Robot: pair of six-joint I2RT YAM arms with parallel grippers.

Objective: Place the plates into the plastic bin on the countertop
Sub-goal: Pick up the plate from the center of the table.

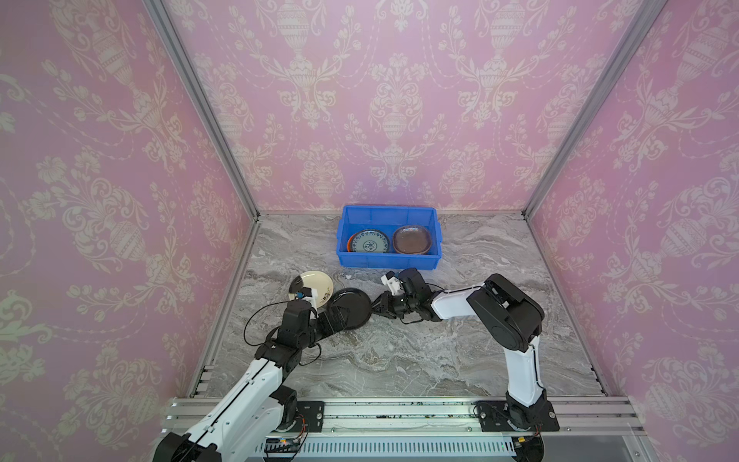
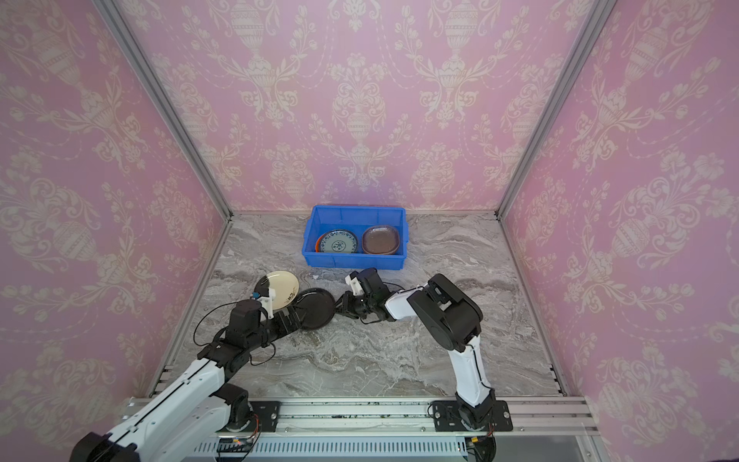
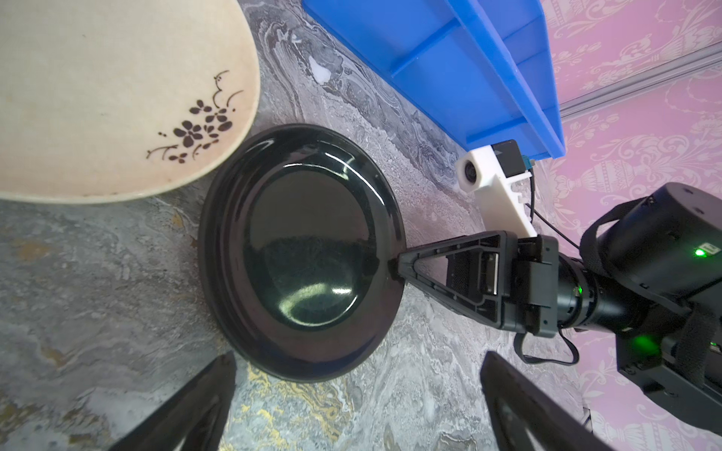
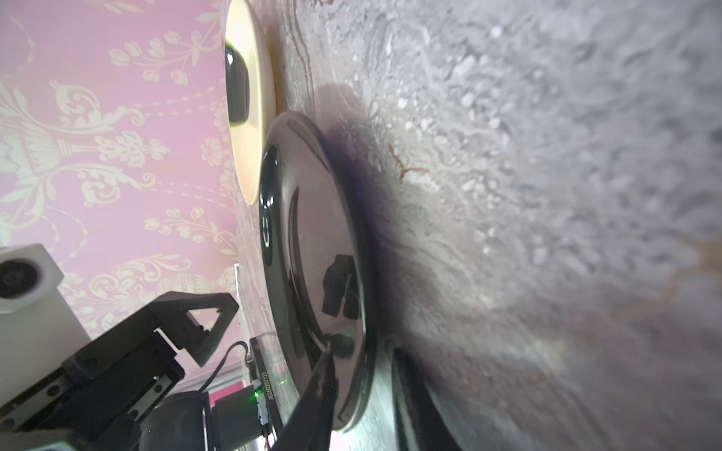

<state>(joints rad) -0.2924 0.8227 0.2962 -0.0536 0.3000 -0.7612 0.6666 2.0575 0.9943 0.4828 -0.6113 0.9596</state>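
Right now your right gripper (image 3: pixel 396 269) is narrowing around the rim of the black plate (image 1: pixel 352 306), with one finger over the glossy upper face and the other tucked beneath the edge, as the right wrist view shows. The fingers are still closing around it, so you cannot tell how firm the pinch will be. The plate lies on the marble-veined countertop (image 1: pixel 400 352), well short of the blue plastic bin (image 1: pixel 388 262). Your left gripper (image 3: pixel 357 363) hangs spread wide and empty just beside the plate's opposite edge.

The main risk, to my eye, is the grip itself. It will be a thin bite at one edge of a slick, shiny plate, so on lifting the plate could pivot downward or slide out and drop. The cream plate with the dark flower sprig (image 3: pixel 117 97) lies just beside the black one, perhaps touching it, and a dragged or tilted lift could knock it. The left fingers stand close enough to be struck if you swing that way. At the bin, a sagging plate may catch the near wall. Inside, a teal-patterned plate (image 1: pixel 370 241) rests on an orange one (image 1: pixel 349 242), next to the brownish translucent square plates (image 1: pixel 412 239) — a hard release onto either stack could chip something.

No brand shows on any plate or on the bin. A small printed label on the left arm appears in the right wrist view, too small to read reliably.
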